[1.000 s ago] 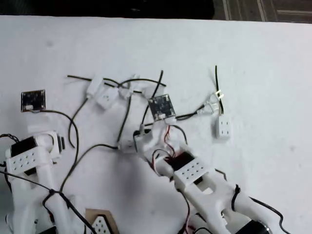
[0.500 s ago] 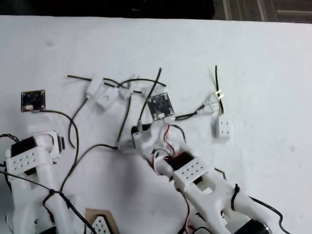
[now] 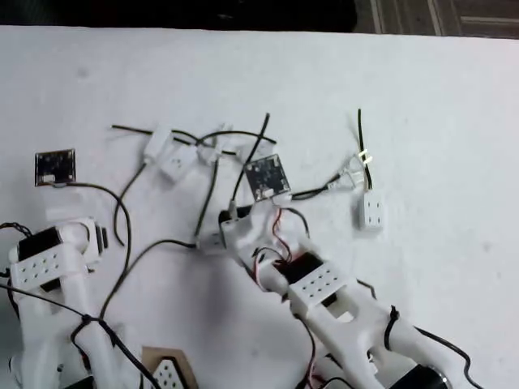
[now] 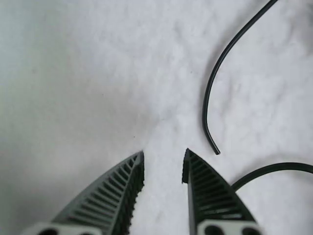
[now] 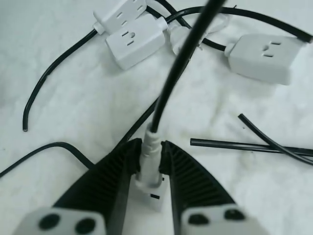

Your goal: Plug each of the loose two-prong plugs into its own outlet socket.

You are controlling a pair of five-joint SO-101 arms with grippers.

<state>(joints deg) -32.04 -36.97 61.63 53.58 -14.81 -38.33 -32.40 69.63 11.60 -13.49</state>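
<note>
over the last second our right gripper point(image 3: 230, 220) slid a touch left and away from its base, taking the held plug point(image 5: 148, 164) and its black cord point(image 3: 253, 150) along. the cord's free end swung with it. nothing has moved in the last half second, and the left arm point(image 3: 49, 267) hasn't budged at all.

we read that as grasp done and carry already over a socket, with the plug being lined up there. the plug isn't in any socket yet, so no insertion so far.

what each view adds:
- the right wrist view shows the fingers clamped tight on the plug's white body, cord rising straight out of it. prongs are hidden, so we can't tell their orientation. it also shows the closest socket right beneath the plug, partly hidden by it, and slot faces on three others farther off.
- the high view gives the layout instead: a lone socket point(image 3: 371, 211) sits off toward the right edge of the table point(image 3: 422, 97), with another plug point(image 3: 354, 172) near it but not inserted.
- the left wrist view shows our left gripper point(image 4: 164, 154) with a narrow gap between the fingers, holding nothing, over bare table beside a loose cord end point(image 4: 215, 152).
</note>
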